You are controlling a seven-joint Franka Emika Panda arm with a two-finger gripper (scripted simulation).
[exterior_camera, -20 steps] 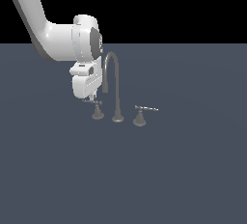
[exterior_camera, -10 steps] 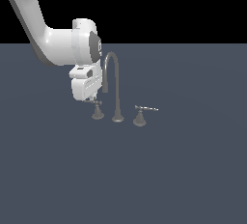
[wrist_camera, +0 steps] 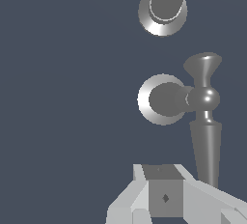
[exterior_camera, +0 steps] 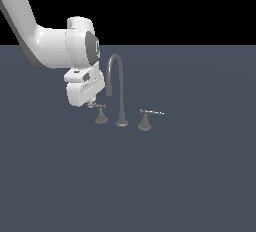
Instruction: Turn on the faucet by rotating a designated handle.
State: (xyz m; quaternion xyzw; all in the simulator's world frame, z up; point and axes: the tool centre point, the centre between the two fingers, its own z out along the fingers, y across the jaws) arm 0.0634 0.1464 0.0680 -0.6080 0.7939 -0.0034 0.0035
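I am a white robot arm reaching down over a flat, dark blue-grey tabletop (exterior_camera: 190,176). On it stands a small dull-grey metal faucet (exterior_camera: 118,88): a tall, thin gooseneck spout on a round foot, its tip curving over towards the exterior view's left, with two low lever handles standing apart from it, one on each side.

The small grey handle on a cone base (exterior_camera: 101,115) is on the exterior view's left of the spout, on the side of the spout's tip. Its short, dull lever points towards the exterior view's left, straight at my white wrist block. My fingers (exterior_camera: 92,105) hang just below that block, right at the free end of the lever. In this view they are too small and too hidden to show whether they touch it.

The other grey handle with the longer, bright-tipped lever (exterior_camera: 148,117) is on the exterior view's right of the spout, well apart from me.

In the wrist view, the handle's round cone base (wrist_camera: 161,99) lies near the middle, with the spout's round foot (wrist_camera: 163,11) beyond it. The lever (wrist_camera: 206,136) runs from its knob back towards me and ends just beside one pale grey fingertip (wrist_camera: 202,196). I cannot tell whether my fingers are apart or together.
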